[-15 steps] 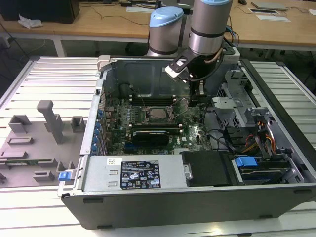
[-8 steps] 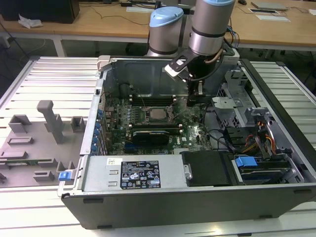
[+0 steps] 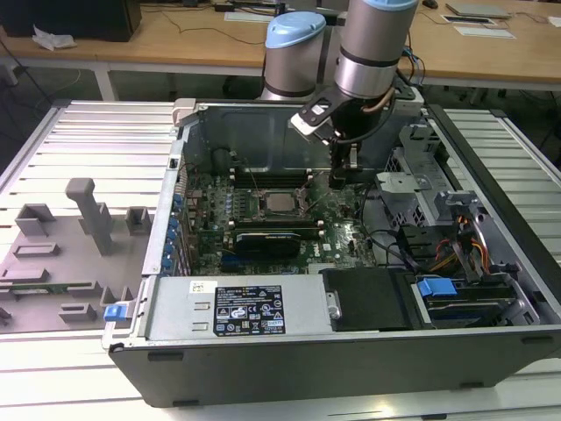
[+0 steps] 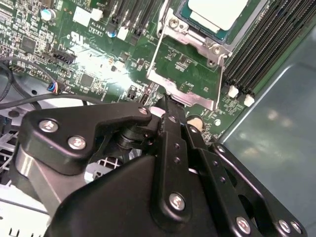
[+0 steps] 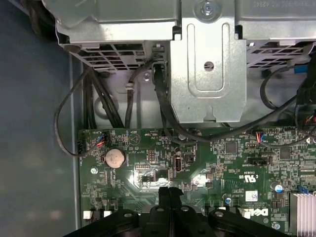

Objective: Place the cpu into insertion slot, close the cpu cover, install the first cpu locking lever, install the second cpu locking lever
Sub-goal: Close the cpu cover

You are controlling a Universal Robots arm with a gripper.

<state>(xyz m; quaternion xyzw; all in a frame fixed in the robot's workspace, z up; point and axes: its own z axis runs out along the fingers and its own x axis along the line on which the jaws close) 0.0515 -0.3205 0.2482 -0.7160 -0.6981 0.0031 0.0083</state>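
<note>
Second wrist view: end effector (image 4: 167, 104) pressed together near the cpu cover (image 4: 196, 40), memory slots (image 4: 269, 44) beyond.

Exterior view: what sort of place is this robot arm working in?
Probably a robotics lab or test workshop: an open grey metal desktop computer case lies on a ribbed silvery metal worktable, grey plastic fixture blocks sit at the exterior view's left, and long wooden desks stand behind.

Print too small to read
White sticker (image 3: 250, 309) on the power supply (image 3: 175, 311); tiny silkscreen (image 5: 249, 174) on the neighbouring motherboard (image 5: 207, 158).
</note>
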